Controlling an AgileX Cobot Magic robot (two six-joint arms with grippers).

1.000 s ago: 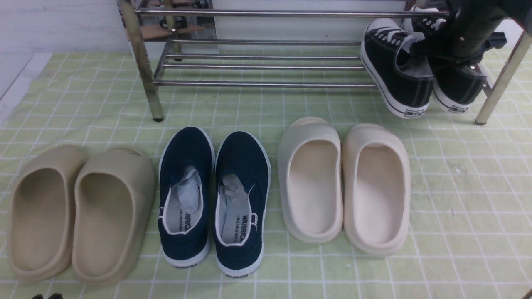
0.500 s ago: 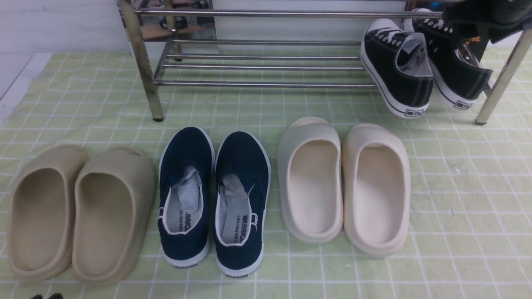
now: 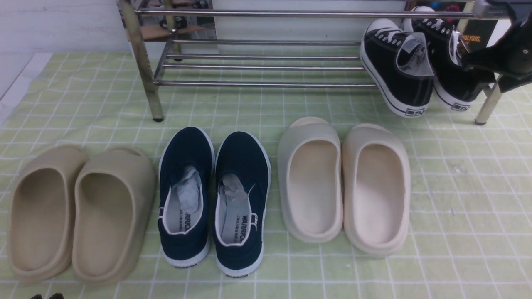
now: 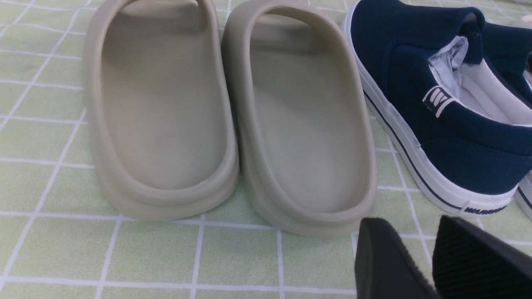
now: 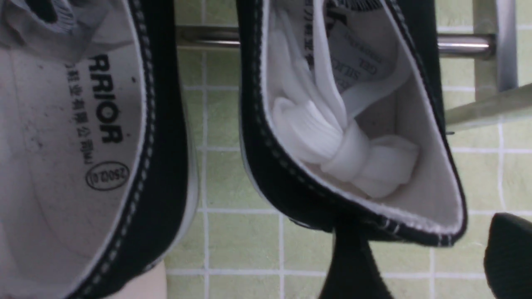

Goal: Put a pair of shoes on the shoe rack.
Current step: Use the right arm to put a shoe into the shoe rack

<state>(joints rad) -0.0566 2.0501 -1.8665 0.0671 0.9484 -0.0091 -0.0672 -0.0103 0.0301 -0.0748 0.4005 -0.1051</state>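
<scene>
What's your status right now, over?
Left pincer open, empty. Right pincer open, by the heels. Pair of shoes on shoe rack, heels overhanging its front. Nothing blocking.

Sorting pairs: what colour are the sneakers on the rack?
Sneakers black, white soles; front view.

2 beige slides lie touching, navy shoe just beside; left claw slightly parted.
</scene>
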